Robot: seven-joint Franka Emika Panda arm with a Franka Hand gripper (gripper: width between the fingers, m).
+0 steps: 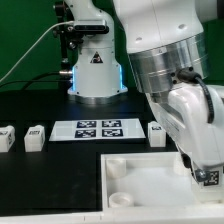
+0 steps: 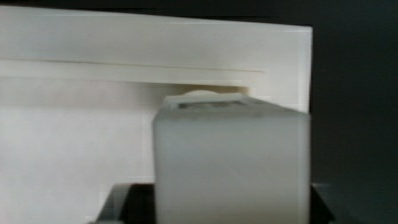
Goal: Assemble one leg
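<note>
The claw (image 1: 206, 176) is closed on the leg (image 2: 226, 150), whose long axis runs straight down from it to a round corner socket (image 2: 206, 96) of the white tray (image 1: 140, 176) on the bench (image 1: 40, 170).

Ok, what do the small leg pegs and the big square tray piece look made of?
The leg: likely moulded white plastic, matte, blocky, with a printed black-and-white tag. The tray piece: seemingly the same matte white plastic, with smooth uniform faces and a moulded round socket. Neither shows grain or shine.
</note>
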